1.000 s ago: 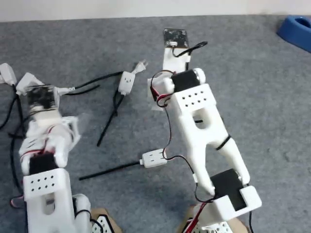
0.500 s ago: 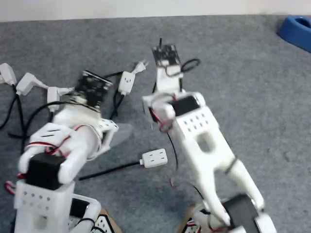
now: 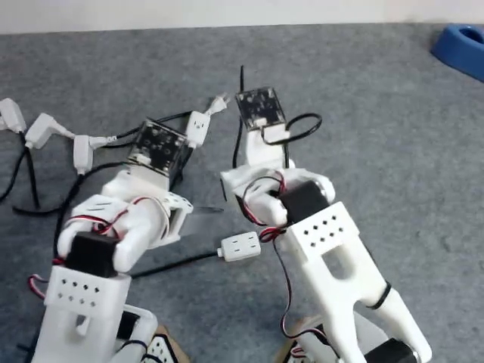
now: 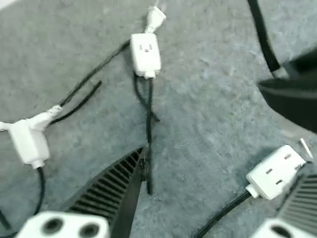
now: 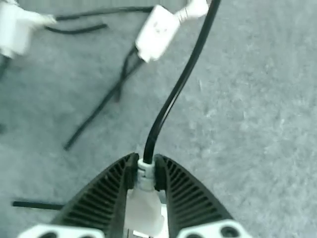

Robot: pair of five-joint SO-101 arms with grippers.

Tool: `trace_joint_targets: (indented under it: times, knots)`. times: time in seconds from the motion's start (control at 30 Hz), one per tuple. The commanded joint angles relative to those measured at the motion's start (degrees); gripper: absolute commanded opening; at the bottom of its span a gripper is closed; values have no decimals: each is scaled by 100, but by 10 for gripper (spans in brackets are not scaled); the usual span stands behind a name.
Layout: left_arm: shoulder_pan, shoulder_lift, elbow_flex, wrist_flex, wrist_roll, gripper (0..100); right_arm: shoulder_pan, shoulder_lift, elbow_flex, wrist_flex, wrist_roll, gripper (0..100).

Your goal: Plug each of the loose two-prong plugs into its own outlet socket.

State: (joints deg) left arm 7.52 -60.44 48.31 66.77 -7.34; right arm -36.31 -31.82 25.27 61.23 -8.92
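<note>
My right gripper [image 5: 145, 171] is shut on a white two-prong plug [image 5: 143, 198], whose black cord [image 5: 183, 74] runs out ahead over the grey carpet. Beyond it lies a white outlet socket [image 5: 157, 30] with a plug [image 5: 195, 9] at its far end. My left gripper [image 4: 225, 166] hangs open above the carpet, one ribbed finger [image 4: 116, 191] over a black cord. A second white outlet socket [image 4: 275, 171] lies by its other finger and sits between the arms [image 3: 240, 246]. A third socket [image 4: 28, 141] lies off to one side.
Two loose white plugs [image 3: 11, 113] [image 3: 41, 128] on black cords lie at the table's far left. A blue container [image 3: 461, 41] sits at the far right corner. Black cords [image 3: 170, 181] cross the carpet between the arms. The right arm's dark gripper [image 4: 292, 94] shows in the left wrist view.
The left arm has swung from the far left toward the centre, over the near socket. The right arm has drawn back toward the near side and shifted slightly left.
</note>
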Motion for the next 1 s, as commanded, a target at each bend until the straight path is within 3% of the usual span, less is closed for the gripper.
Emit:
trace_joint_targets:
  times: [0.0, 0.2, 0.6, 0.97]
  knots:
    - [242, 4, 224, -431, 35, 432, -277, 101, -1015, 488, -105, 6]
    - [224, -40, 259, -501, -62, 432, -629, 620, -2070, 1253, -123, 6]
    - [259, -48, 22, -316, -44, 432, -462, 1508, -2070, 787, -308, 6]
    - [-84, 13, 180, -563, -79, 432, -532, 673, -2132, 1851, -141, 6]
